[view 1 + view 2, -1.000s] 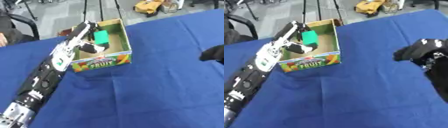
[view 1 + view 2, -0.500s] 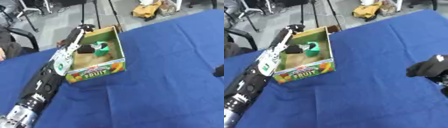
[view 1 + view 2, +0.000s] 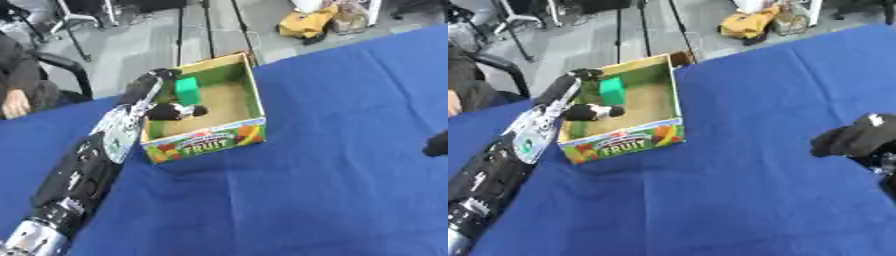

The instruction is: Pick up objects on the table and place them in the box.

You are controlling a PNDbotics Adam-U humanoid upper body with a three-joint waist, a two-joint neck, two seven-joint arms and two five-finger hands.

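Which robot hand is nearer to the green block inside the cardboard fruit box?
Left. The left robot hand is over the cardboard fruit box, right beside the green block. The right robot hand is far off at the table's right side.

A lab or workshop is suggested: a blue-draped worktop (image 3: 332, 190), a bare grey floor (image 3: 210, 25), stand legs (image 3: 79, 20) and a yellow bag (image 3: 311, 24) are seen.

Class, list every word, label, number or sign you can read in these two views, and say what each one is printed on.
"FRUIT": on the front panel of the cardboard box, among fruit pictures.
A smaller line of print above "FRUIT" on the same panel: too blurred to read.
A green mark on the white plate of the left arm: too blurred to read.
Nothing else readable.
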